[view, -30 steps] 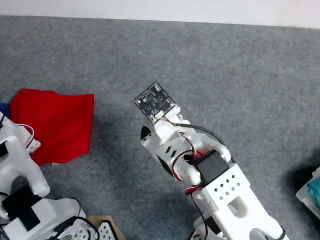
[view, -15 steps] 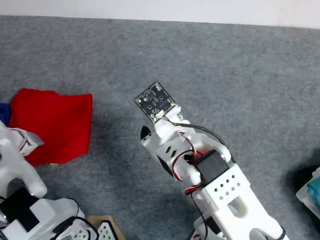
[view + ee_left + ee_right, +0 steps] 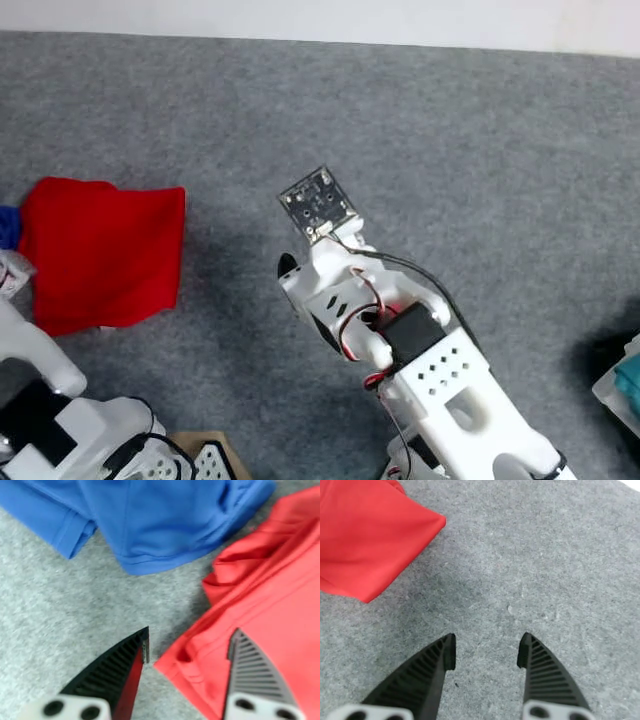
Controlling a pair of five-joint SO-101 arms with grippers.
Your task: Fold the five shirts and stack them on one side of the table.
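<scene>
The grey felt-like table top (image 3: 480, 140) is the largest thing in the high view, running away from the red shirt (image 3: 105, 250) on every side. The right arm (image 3: 420, 370) comes up from the near edge and ends well to the right of the red shirt. The red shirt is folded into a rough rectangle and lies flat near the table's left side. The left arm (image 3: 40, 400) stands at the red shirt's near left corner. A blue shirt (image 3: 150, 515) lies loose and rumpled just beside the red shirt's left edge, with one hemmed sleeve spread on the felt; whether the two fabrics touch cannot be told.

The left gripper (image 3: 191, 632) hangs over the red shirt's folded edge; its jaws are spread wide, one over red cloth, the other over bare felt, with the fold's corner between them and nothing clamped. The right gripper (image 3: 488, 637) hangs over bare felt off the red shirt's pointed corner, with its jaws moderately apart and empty.

A small dark circuit board (image 3: 318, 203) tops the right arm's wrist, right of the red shirt; its markings are too small to read. Something teal (image 3: 630, 378) shows at the edge far right of the red shirt.
</scene>
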